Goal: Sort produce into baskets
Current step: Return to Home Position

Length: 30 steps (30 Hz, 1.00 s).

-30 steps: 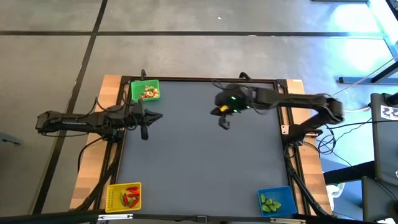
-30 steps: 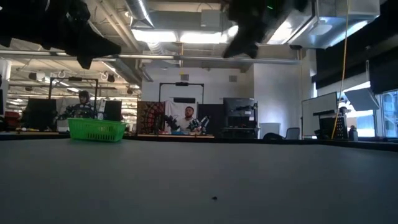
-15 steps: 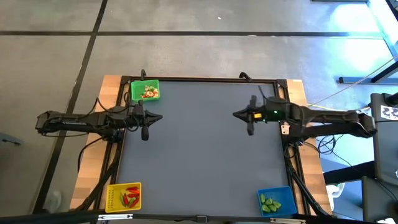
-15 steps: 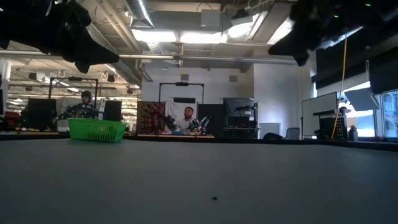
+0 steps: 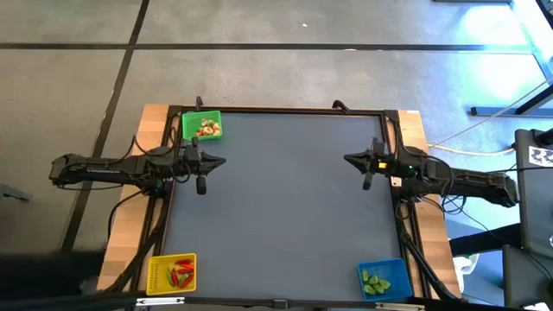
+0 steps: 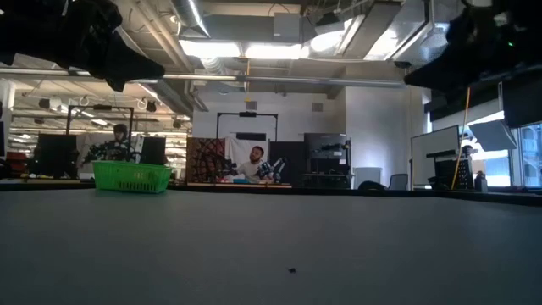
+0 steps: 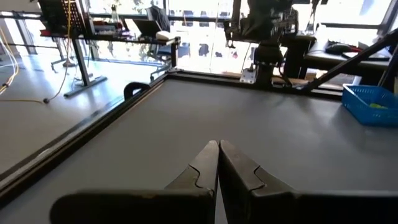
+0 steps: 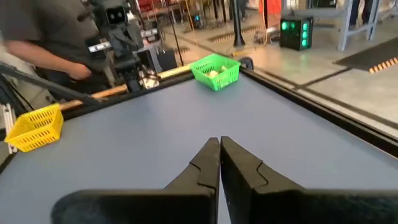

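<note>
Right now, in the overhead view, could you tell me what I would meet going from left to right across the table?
yellow basket → green basket → blue basket. The left gripper overlaps the green basket's span and the right gripper the blue basket's, so both are left out.

— What sort of place is this looking like?
— A robotics lab. Strip lights (image 6: 246,49) are glowing among bare pipes (image 6: 279,80) overhead, and a person (image 6: 251,163) is sitting at a bench where monitors (image 6: 324,151) are standing.
— Anything else pointing that way?
— A cable (image 5: 471,152) is trailing off the table's (image 5: 276,216) right edge over grey concrete floor (image 5: 259,78), and another person (image 8: 43,25) is showing just beyond the table.
</note>
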Motion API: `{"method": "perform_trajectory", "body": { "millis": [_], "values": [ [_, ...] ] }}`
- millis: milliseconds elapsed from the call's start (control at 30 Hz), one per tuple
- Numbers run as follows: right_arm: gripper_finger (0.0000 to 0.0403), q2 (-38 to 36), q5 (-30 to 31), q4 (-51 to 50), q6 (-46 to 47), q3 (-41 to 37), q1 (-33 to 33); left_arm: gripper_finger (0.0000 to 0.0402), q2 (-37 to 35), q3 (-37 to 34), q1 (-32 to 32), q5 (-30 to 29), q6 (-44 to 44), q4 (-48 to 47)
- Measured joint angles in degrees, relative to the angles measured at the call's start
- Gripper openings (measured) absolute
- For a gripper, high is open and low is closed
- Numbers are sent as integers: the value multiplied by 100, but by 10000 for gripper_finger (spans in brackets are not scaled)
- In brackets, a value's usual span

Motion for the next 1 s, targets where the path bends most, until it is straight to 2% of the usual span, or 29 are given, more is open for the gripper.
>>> {"method": "perform_trajectory", "body": {
  "millis": [300,467,667,1000],
  "values": [
    [17,-1526,7,-463,-66,-782,-2,8,0,-4,-2,286,44,41],
    [17,-2154,-57,-440,-67,-1148,-2,8,-94,-303,-4,331,-50,472],
    [17,-2114,-252,-243,61,-1313,-2,8,-549,-698,-9,428,-264,731],
    [17,-2167,-220,-201,-114,-1328,0,8,-1924,-1263,-10,544,-252,432]
  ]
}}
